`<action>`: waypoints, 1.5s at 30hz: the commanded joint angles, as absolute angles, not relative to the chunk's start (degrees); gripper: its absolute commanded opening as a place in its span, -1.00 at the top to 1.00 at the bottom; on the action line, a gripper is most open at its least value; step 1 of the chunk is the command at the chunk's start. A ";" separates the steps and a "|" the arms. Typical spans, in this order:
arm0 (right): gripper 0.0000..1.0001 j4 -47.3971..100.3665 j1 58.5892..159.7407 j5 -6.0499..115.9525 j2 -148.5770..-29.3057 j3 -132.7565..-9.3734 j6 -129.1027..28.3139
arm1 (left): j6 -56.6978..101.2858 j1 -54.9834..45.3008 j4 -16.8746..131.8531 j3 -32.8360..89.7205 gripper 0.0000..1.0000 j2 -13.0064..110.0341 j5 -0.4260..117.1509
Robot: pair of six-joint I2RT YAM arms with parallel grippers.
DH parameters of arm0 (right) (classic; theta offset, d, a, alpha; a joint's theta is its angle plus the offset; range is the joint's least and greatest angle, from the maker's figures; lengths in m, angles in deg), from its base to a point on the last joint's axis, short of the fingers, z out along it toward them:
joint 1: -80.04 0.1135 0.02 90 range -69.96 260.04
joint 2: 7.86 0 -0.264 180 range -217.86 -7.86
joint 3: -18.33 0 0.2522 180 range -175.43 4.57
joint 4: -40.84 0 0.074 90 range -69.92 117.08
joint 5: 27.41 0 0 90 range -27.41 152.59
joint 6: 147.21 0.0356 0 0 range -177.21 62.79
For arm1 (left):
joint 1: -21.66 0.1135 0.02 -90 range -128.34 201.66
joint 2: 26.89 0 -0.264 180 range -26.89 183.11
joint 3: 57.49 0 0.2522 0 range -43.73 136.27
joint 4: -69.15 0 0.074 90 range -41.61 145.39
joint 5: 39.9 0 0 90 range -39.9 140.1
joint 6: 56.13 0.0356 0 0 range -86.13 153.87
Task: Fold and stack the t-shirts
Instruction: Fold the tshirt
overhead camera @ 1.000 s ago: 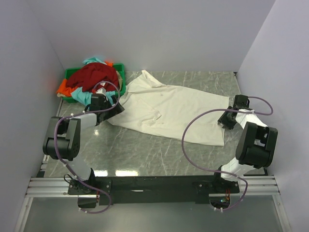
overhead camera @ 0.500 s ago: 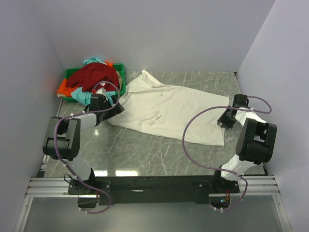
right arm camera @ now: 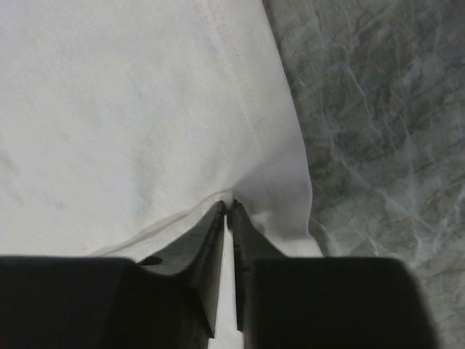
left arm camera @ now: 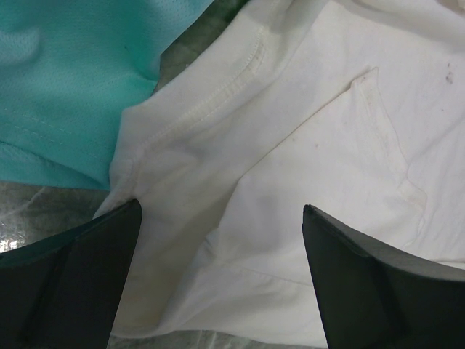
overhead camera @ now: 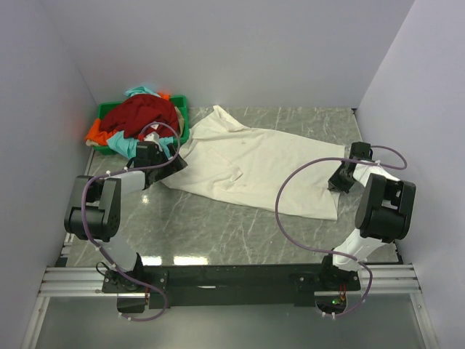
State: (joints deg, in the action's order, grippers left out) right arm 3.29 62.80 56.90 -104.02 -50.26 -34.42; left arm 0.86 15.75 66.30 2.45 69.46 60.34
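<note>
The cream-white t-shirt (overhead camera: 254,163) lies spread across the middle of the table. My left gripper (overhead camera: 173,164) is open over its left sleeve edge (left arm camera: 218,211), fingers (left arm camera: 80,276) on either side of the cloth. My right gripper (overhead camera: 336,182) is shut on the shirt's right hem (right arm camera: 240,167), pinching a small fold. The dark red t-shirt (overhead camera: 142,115), the teal t-shirt (overhead camera: 123,147) and the orange t-shirt (overhead camera: 96,132) are piled in and over the green bin (overhead camera: 183,116). The teal cloth (left arm camera: 65,73) also shows in the left wrist view.
The green bin stands at the back left against the wall. White walls close in the table on the left, back and right. Purple cables loop from both arms (overhead camera: 290,189). Bare marble table (overhead camera: 218,225) lies in front of the shirt.
The right arm has lowered slightly and its gripper has closed on the hem. The left arm and the shirts look unchanged.
</note>
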 commanded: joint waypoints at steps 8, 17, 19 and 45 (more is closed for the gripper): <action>1.00 2.04 63.08 60.12 -100.33 -51.77 -34.80 | 1.97 16.03 67.07 1.71 -0.96 67.85 61.61; 1.00 -0.69 62.99 68.21 -95.93 -50.19 -33.83 | 1.79 16.12 67.34 1.80 -0.96 68.29 62.14; 1.00 -0.87 62.99 68.92 -96.19 -49.75 -33.74 | 1.79 16.12 67.43 1.71 -0.96 68.47 62.32; 1.00 -2.01 62.20 71.65 -98.39 -49.04 -32.95 | -0.49 16.30 62.77 -2.67 -0.66 61.97 51.60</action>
